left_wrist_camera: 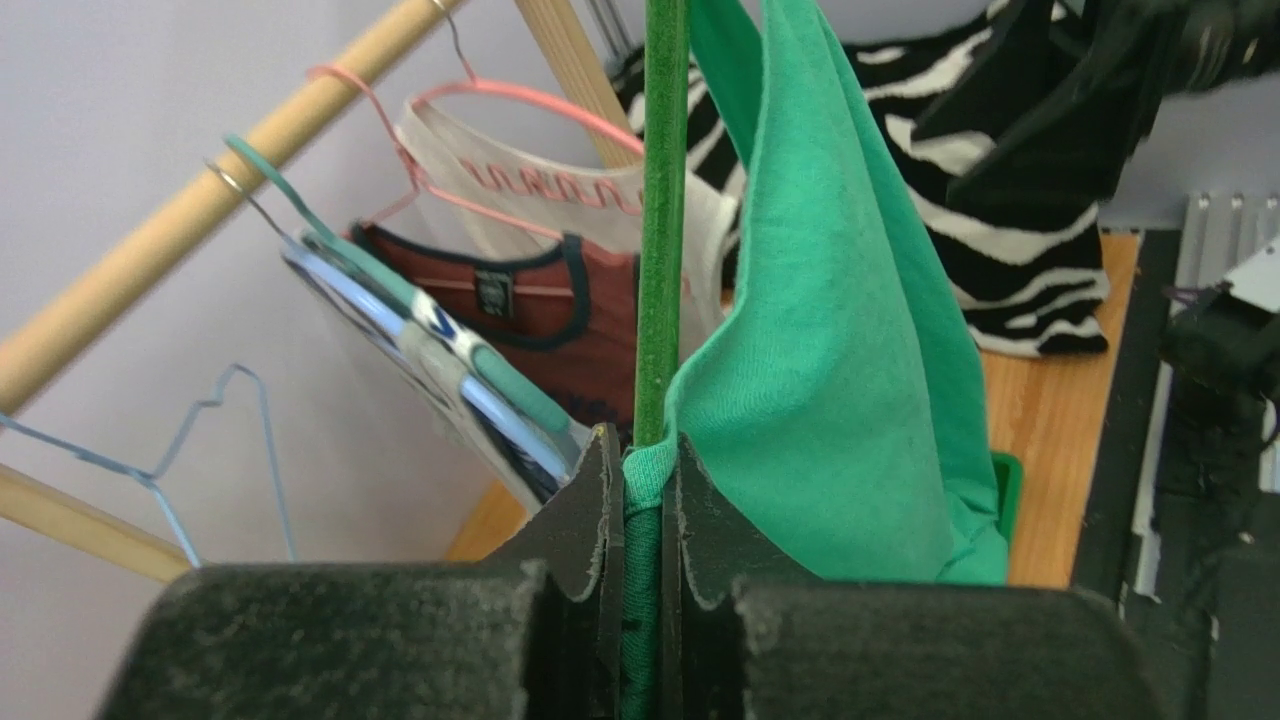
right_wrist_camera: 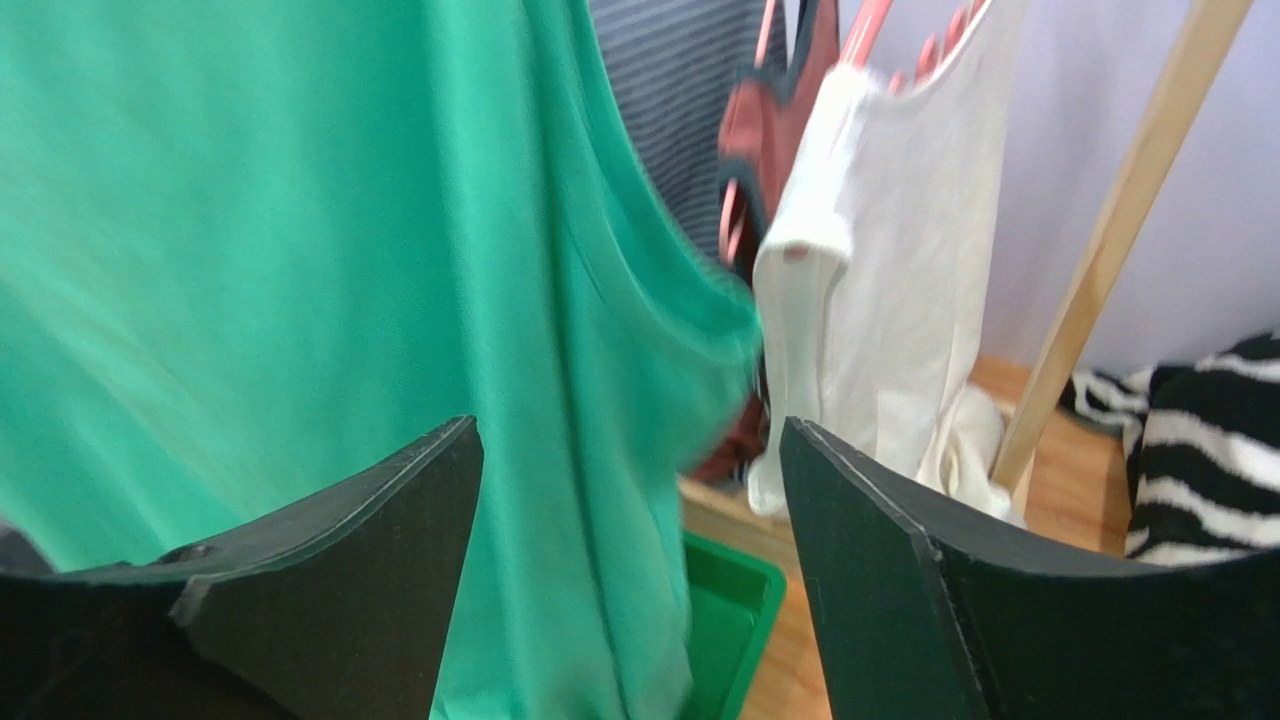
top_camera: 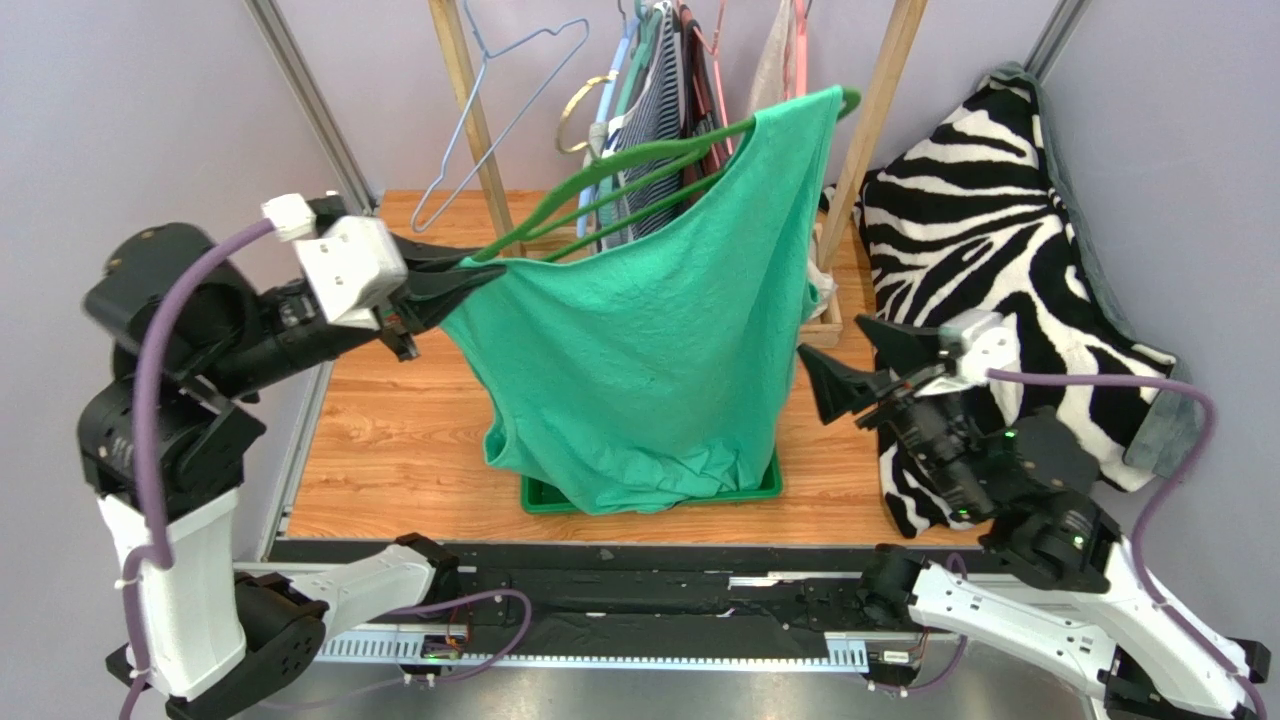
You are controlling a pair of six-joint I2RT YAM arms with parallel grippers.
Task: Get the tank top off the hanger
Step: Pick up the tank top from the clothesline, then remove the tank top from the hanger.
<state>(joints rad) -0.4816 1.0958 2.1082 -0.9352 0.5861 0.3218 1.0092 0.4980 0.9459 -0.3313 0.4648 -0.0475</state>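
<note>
Right fingers (right_wrist_camera: 346,600), tank top (right_wrist_camera: 301,225), garments (right_wrist_camera: 872,300) behind

tray (top_camera: 766,488): we see its rim and part of its inside beside the tank top (top_camera: 646,345).
hanger (left_wrist_camera: 658,225): upper length cut off at our left wrist view's top edge.
tank top: blurred in our right wrist view.

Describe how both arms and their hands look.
The left arm and right arm have black joints and white link shells. The left hand and right hand each pair a white housing with two black wedge-shaped fingers. A lavender cable loops along each arm.
</note>
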